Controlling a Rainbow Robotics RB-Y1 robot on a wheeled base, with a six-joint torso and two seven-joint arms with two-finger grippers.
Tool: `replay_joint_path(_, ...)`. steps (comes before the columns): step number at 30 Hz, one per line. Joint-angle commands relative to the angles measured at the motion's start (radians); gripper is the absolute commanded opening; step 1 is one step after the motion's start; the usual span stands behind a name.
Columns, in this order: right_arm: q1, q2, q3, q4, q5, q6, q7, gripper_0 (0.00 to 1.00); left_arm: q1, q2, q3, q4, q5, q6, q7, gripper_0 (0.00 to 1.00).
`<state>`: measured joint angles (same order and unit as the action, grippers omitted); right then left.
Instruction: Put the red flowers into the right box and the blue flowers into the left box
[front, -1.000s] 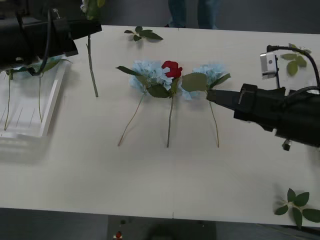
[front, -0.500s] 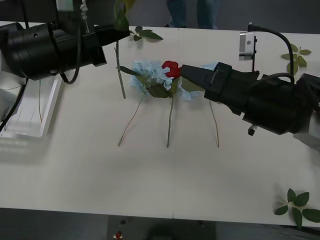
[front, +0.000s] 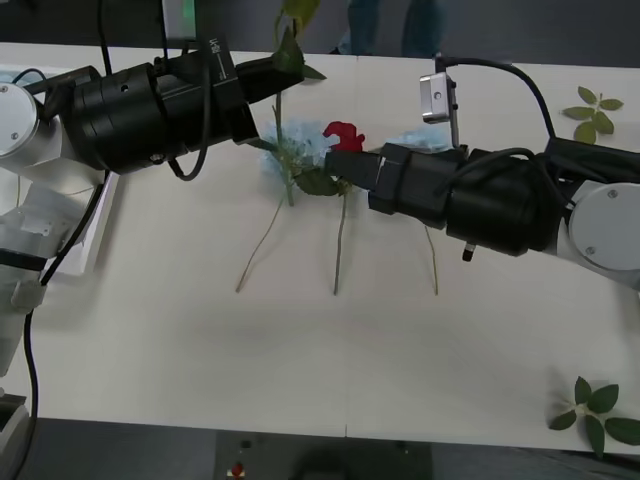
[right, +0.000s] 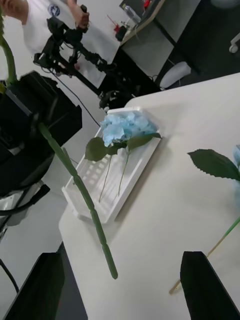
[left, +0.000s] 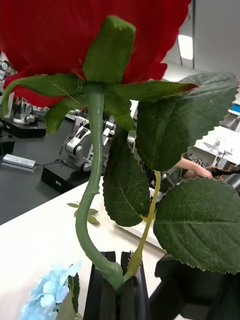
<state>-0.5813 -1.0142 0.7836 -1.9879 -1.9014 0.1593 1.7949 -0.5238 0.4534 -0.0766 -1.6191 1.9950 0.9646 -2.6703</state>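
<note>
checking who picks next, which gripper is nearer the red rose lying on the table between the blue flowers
Right. The right gripper has its black fingertips high above the small deep-red rose head on the white table. The left gripper is farther off, shut on another red rose's stem.

Front view looks down on the table (front: 320, 350) from above; right wrist view skims it toward the left box (right: 100, 200); left wrist view sits nearest, at a rose (left: 95, 30)

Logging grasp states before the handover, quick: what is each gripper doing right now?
Left gripper: shut on a red rose stem, held above the table.
Right gripper: open, empty, high above the flowers on the table.
</note>
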Motion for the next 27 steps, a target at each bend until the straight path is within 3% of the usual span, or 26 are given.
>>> replay_joint_path(1,-0.075,0.014,0.057,0.018,0.002,0.0,0.04,0.68,-0.002,0.004,0.003,-0.028,0.004,-0.006,-0.035,0.0)
replay_joint_path(13,-0.158,0.158,0.103,0.142,0.004,0.002,0.05,0.68,-0.002,0.002,0.001,-0.027,0.004,-0.006,-0.035,0.0)
replay_joint_path(27,-0.178,0.253,0.103,0.164,0.004,-0.001,0.053,0.65,-0.004,0.002,-0.008,-0.027,0.004,-0.018,-0.035,0.0)
